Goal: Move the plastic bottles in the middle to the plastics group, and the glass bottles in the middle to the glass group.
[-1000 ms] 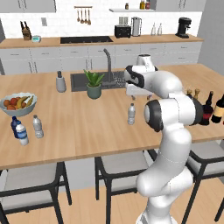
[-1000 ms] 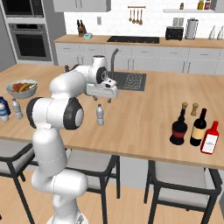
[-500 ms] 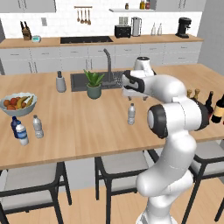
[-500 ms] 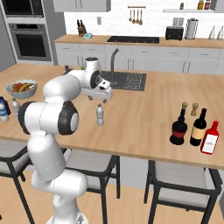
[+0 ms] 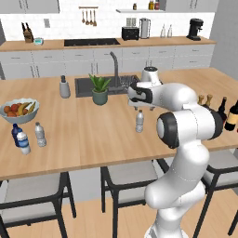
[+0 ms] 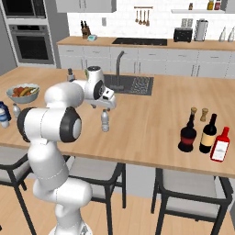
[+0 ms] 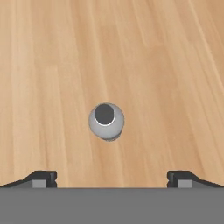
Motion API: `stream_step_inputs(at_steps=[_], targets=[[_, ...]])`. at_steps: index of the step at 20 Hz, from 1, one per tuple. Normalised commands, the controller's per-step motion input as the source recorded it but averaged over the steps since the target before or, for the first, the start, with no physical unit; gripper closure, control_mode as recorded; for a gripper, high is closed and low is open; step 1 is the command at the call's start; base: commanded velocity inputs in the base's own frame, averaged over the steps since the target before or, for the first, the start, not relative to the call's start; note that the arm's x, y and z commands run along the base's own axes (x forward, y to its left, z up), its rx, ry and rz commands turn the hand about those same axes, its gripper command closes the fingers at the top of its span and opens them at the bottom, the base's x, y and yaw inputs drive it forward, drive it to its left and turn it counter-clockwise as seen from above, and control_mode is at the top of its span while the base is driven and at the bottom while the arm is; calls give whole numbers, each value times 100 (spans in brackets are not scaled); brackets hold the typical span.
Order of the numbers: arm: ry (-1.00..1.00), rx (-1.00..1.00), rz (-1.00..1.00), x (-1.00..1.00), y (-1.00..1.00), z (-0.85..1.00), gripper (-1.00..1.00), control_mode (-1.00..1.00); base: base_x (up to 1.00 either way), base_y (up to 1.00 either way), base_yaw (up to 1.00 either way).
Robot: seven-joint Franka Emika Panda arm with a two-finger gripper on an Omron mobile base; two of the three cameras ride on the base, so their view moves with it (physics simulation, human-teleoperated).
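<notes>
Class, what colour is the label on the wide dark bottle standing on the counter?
Red, on the wide dark bottle; clearest in the right base view.

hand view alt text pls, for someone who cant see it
Looking straight down on a small clear plastic water bottle with a dark-centred cap, standing upright on the light wooden countertop. The open gripper hangs above it, its two dark fingertips wide apart at the bottom edge.

Open counter [image 7: 175, 65] around lone bottle [image 7: 106, 121]
</notes>
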Motion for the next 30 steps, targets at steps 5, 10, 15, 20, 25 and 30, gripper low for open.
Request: stream_step_inputs(at_steps=[5, 10, 15, 20, 25, 30], targets=[[-6, 0, 1, 0, 0, -16, -100, -100, 0, 0, 0], [-1, 0, 1, 0, 0, -16, -100, -100, 0, 0, 0], [0, 0, 1, 0, 0, -19, -100, -100, 0, 0, 0], [0, 0, 3, 2, 0, -6, -100, -100, 0, 0, 0], [0, 0, 1, 3, 0, 0, -100, -100, 0, 0, 0], [-2, 0, 2, 9, 0, -1, -100, -100, 0, 0, 0]])
